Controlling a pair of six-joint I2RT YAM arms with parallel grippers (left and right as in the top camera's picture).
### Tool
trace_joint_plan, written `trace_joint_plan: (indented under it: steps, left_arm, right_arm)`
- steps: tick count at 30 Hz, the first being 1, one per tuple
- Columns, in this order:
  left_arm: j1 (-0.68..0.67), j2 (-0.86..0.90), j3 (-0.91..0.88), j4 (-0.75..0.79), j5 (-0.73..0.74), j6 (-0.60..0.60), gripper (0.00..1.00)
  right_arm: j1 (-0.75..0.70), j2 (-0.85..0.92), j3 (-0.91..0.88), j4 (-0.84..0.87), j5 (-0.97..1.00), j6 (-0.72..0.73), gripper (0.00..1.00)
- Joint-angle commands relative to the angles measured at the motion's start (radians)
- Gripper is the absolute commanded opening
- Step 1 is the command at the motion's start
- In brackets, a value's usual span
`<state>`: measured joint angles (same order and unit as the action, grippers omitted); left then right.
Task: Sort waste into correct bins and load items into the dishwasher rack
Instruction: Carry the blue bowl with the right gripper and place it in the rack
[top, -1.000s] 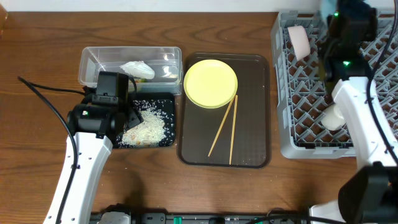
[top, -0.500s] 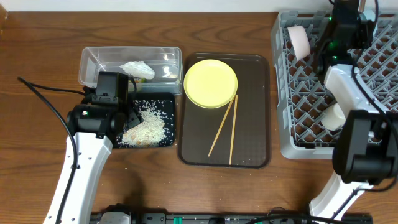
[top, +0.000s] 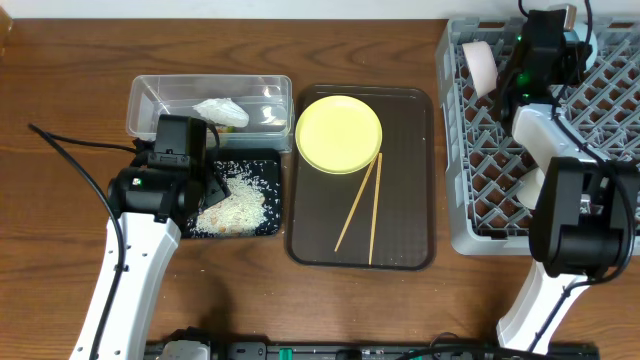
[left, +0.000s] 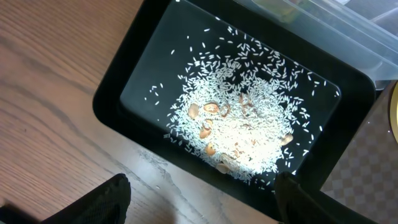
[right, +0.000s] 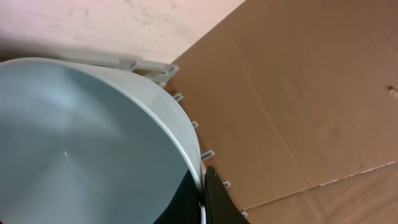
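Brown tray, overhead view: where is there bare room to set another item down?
Two bare patches on the tray: the right strip between the chopsticks and the right rim, and the lower-left corner below the plate, left of the chopsticks. The upper left is crowded by the plate.

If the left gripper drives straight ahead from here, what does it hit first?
Probably the rice in the black bin, near its front rim; how high the left gripper hovers is unclear.
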<state>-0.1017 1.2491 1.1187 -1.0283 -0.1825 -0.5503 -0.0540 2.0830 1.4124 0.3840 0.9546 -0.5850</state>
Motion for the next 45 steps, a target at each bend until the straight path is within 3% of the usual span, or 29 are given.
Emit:
trace_joint_plan:
  steps: [1, 9, 13, 18, 24, 28, 30, 32, 38, 45]
  left_arm:
    - [0.003, 0.004, -0.004, -0.003, 0.000, -0.005, 0.77]
    - [0.003, 0.004, -0.004, -0.003, 0.000, -0.005, 0.77]
    - [0.003, 0.004, -0.004, -0.003, 0.000, -0.005, 0.77]
    - [0.003, 0.004, -0.004, -0.003, 0.000, -0.005, 0.77]
    - [0.003, 0.004, -0.004, -0.003, -0.001, -0.005, 0.77]
    - [0.003, 0.004, -0.004, -0.003, 0.000, -0.005, 0.77]
    - [0.003, 0.004, -0.004, -0.003, 0.000, -0.005, 0.77]
    - [0.003, 0.004, -0.004, -0.003, 0.000, -0.005, 0.77]
    - [0.003, 0.004, -0.004, -0.003, -0.001, -0.005, 0.78]
    - [0.003, 0.004, -0.004, -0.003, -0.001, -0.005, 0.78]
  right_arm:
    - [0.005, 0.022, 0.005, 0.009, 0.013, 0.012, 0.01]
    - [0.042, 0.042, 0.005, -0.007, 0.008, 0.023, 0.01]
    - [0.070, 0.042, 0.005, -0.099, -0.047, 0.053, 0.12]
    - [0.094, 0.042, 0.005, -0.222, -0.045, 0.115, 0.10]
    - [0.094, 0.027, 0.005, -0.357, -0.039, 0.230, 0.23]
    - [0.093, -0.023, 0.005, -0.423, -0.066, 0.309, 0.43]
    - [0.093, -0.058, 0.005, -0.455, -0.123, 0.308, 0.57]
    - [0.093, -0.100, 0.005, -0.495, -0.185, 0.308, 0.64]
    - [0.111, -0.243, 0.005, -0.716, -0.505, 0.349, 0.70]
    - [0.187, -0.331, 0.005, -0.920, -1.103, 0.517, 0.73]
